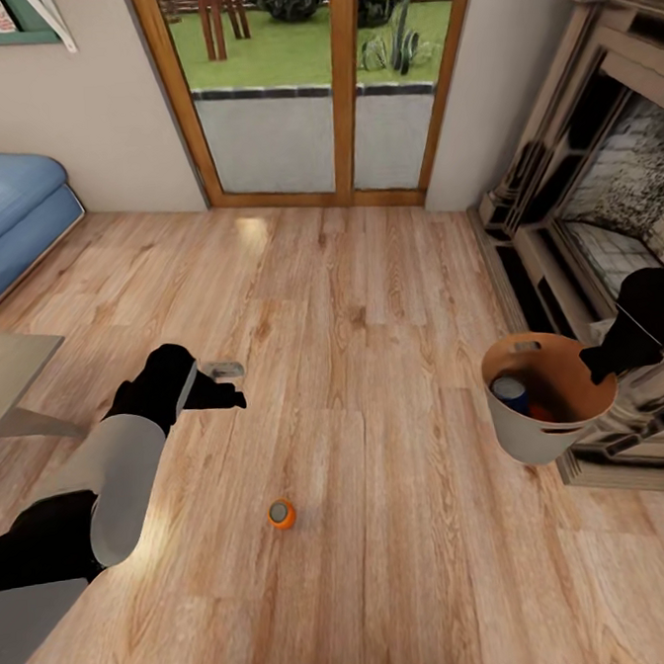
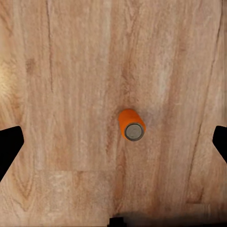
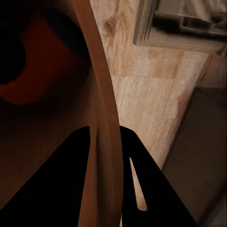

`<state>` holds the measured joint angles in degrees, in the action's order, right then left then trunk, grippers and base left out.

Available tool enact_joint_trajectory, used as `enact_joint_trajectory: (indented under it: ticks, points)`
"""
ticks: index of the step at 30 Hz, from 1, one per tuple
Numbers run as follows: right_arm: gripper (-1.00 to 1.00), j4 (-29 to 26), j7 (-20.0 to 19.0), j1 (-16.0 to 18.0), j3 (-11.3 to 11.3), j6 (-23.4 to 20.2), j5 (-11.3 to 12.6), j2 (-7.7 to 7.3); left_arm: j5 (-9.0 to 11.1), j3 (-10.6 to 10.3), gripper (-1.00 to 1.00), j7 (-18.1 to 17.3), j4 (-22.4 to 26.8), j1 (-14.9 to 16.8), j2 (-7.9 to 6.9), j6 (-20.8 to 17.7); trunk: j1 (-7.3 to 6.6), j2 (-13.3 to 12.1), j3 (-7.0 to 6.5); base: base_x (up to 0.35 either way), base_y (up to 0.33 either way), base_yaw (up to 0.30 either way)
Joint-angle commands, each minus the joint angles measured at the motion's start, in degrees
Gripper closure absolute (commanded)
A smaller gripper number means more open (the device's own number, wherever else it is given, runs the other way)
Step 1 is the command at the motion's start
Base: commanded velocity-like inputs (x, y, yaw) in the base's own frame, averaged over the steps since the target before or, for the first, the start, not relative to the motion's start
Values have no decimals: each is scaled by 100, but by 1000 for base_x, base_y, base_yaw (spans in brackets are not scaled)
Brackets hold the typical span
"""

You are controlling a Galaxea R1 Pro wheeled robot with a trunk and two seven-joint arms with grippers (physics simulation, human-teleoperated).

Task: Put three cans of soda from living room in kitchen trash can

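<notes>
One orange can of soda (image 1: pixel 280 514) stands upright on the wood floor of the living room. My left gripper (image 1: pixel 220 384) hangs open above the floor, a little back and left of that can. In the left wrist view the same can (image 2: pixel 131 124) sits between the wide-apart fingertips (image 2: pixel 9 146), untouched. My right gripper (image 1: pixel 600 361) is shut on the rim of the tash can (image 1: pixel 537 434), held off the floor at the right. Inside it lie a dark blue can (image 1: pixel 510 393) and an orange can (image 3: pixel 28 71). The right wrist view shows the rim (image 3: pixel 101 94) pinched between the fingers.
A blue sofa (image 1: pixel 7 216) stands at the far left, with a low table corner (image 1: pixel 8 369) in front of it. The brick fireplace (image 1: pixel 610 204) fills the right side. Wood-framed glass doors (image 1: pixel 325 85) close the far wall.
</notes>
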<state>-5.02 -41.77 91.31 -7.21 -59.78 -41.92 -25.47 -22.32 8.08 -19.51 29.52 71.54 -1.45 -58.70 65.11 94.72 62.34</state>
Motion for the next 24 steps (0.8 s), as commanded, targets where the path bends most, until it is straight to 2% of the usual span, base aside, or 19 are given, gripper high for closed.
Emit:
enact_joint_trajectory:
  ticks: [1,5,8,11,12,15,24]
  points:
    - [100,0,-7,2,49,-22,70,-2,-2,0,-100,0,1,0,34,1,-23,-41,-10,0,0,0]
    - [100,1,7,1,44,-22,70,-7,-1,1,-100,4,28,-3,128,5,-111,-202,-47,0,0,0]
    - [100,1,9,1,44,-22,70,-9,-1,0,-100,-1,54,-6,160,18,-111,-202,-21,0,0,0]
    - [100,1,11,1,44,-22,70,-10,0,1,-100,-18,162,-8,201,22,-45,-82,57,0,0,0]
    - [100,1,11,1,44,-22,70,-10,0,1,-100,-2,196,-8,276,13,-23,-41,82,0,0,0]
    - [100,1,11,1,44,-22,70,-10,0,1,-100,4,205,-8,341,10,43,79,159,0,0,0]
    - [100,1,11,54,44,-22,65,-7,-1,1,-100,9,203,-8,412,8,241,440,400,0,0,0]
